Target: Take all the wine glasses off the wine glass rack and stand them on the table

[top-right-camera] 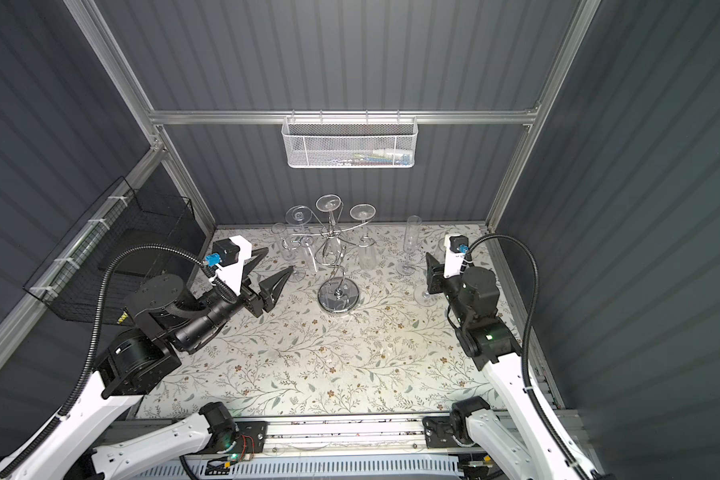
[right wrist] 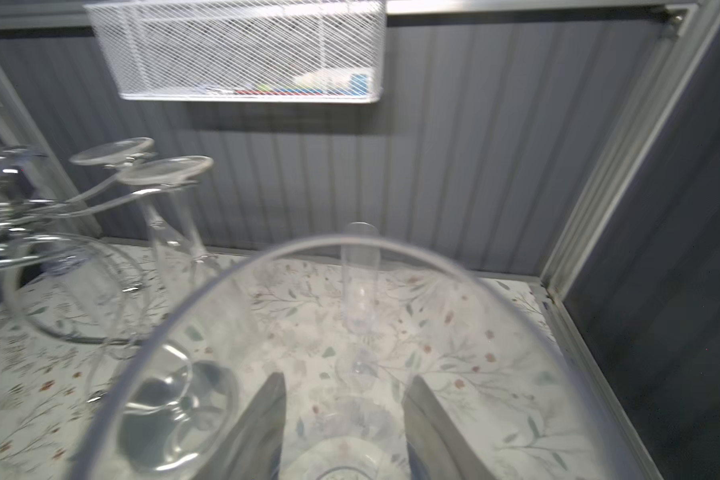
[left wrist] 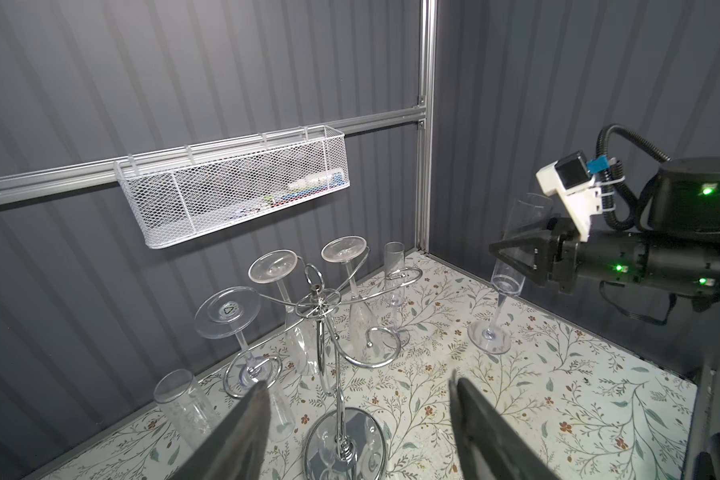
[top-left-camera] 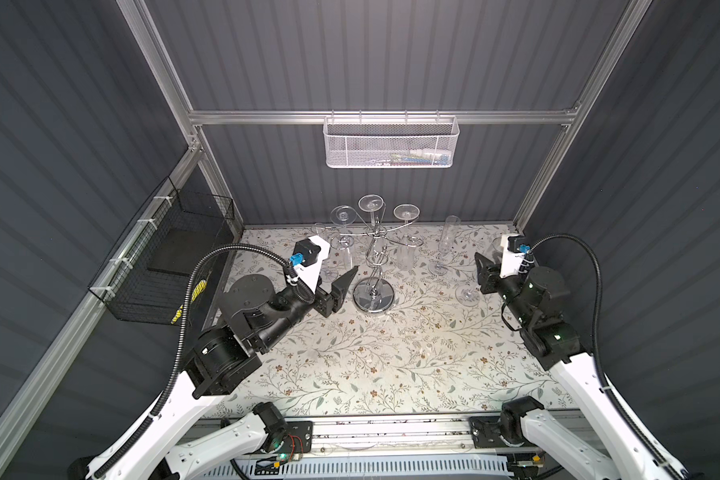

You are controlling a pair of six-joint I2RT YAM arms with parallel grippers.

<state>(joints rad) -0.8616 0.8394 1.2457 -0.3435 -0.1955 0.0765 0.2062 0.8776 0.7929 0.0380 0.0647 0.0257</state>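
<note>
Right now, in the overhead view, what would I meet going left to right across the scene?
black wire basket, left gripper standing open, wine glass rack, free-standing champagne flute, right gripper clamping a wine glass.

In the right wrist view you get the wine glass (right wrist: 454, 332) held by the right gripper (right wrist: 346, 378) only as a blurred rim running off the picture's edge. The wine glass rack (right wrist: 113, 199) beside it is smeared and cut off too. In both top views, what lies in the white mesh basket (top-left-camera: 390, 143) is too small for you to tell.
</note>
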